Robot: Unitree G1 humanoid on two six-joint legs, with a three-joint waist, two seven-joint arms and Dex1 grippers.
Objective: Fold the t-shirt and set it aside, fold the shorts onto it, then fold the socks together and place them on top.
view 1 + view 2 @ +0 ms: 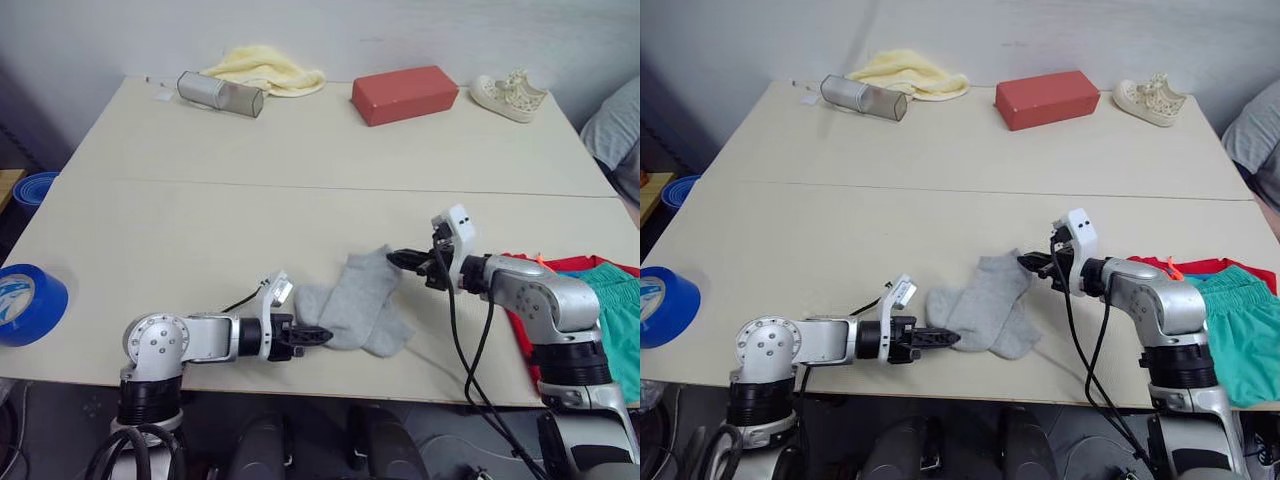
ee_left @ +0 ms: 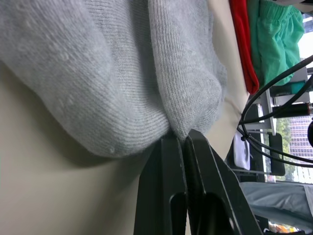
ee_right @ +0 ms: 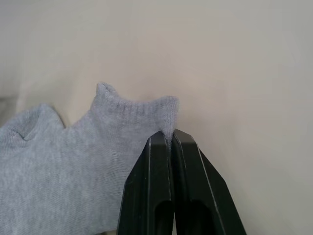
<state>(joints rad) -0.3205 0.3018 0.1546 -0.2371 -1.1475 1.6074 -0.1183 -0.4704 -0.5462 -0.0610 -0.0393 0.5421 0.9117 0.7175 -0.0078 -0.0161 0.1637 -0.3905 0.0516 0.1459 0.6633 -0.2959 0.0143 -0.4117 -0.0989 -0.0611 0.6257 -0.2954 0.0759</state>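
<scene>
Two light grey socks [image 1: 358, 302] lie overlapped on the table near its front edge. My left gripper [image 1: 322, 336] is shut on the socks' near toe end, pinching the fabric [image 2: 176, 122]. At the cuff end, my right gripper [image 1: 394, 258] is shut on the socks' ribbed edge [image 3: 166, 115]. The teal-green shorts [image 1: 618, 315] lie folded at the right edge of the table on top of the red t-shirt [image 1: 560, 264], of which a strip shows around them.
Along the far edge of the table [image 1: 300, 150] lie a pale yellow cloth [image 1: 265, 68], a metal mesh cylinder [image 1: 220, 95], a red-brown block [image 1: 404, 94] and a white sneaker [image 1: 510, 96]. A blue tape roll [image 1: 28, 304] sits at the left edge.
</scene>
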